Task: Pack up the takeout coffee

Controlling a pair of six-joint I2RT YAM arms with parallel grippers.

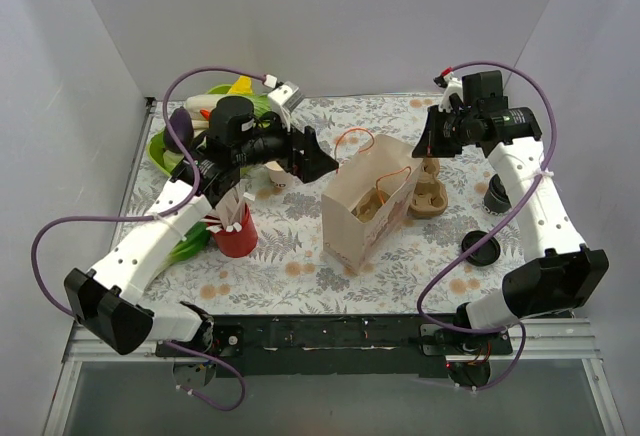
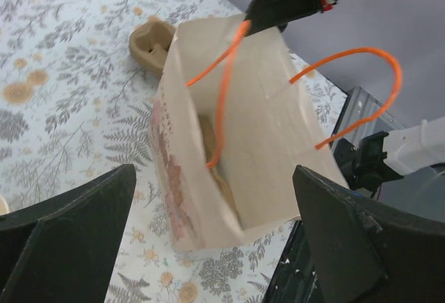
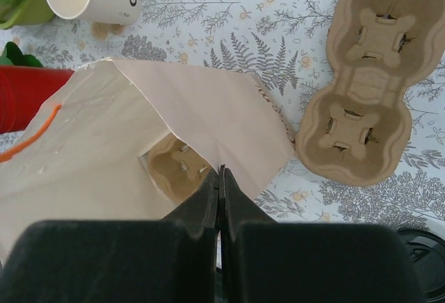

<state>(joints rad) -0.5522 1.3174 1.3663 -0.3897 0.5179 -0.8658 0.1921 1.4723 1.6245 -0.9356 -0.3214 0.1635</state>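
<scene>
Brown paper bag (image 1: 365,211) upright and open-mouthed at the middle of the table (image 1: 300,281), orange handles up, one cardboard carrier (image 3: 177,167) lying in its bottom. Second carrier (image 1: 428,196) flat on the cloth just beside the bag's right side. Takeout coffee (image 1: 497,196) near the right edge, seemingly upright under its black lid, partly hidden behind the right forearm (little more than the lid on show). Not yet in any carrier hole, nor in the bag.

Right gripper (image 3: 221,174) pinched shut on the bag's right rim. Left gripper (image 1: 322,161) spread wide and empty, aimed at the bag's mouth from the left side.

Seen from the right gripper: coffee off to the right and toward the near edge, long axis vertical, so probably a side-on grasp around the cup wall. Right arm plainly the nearer; for the left, bag and carrier both in the way. Calls for those shut fingers to open first. Loose black lid (image 1: 480,249) just nearward of the coffee, easy to mistake for it
</scene>
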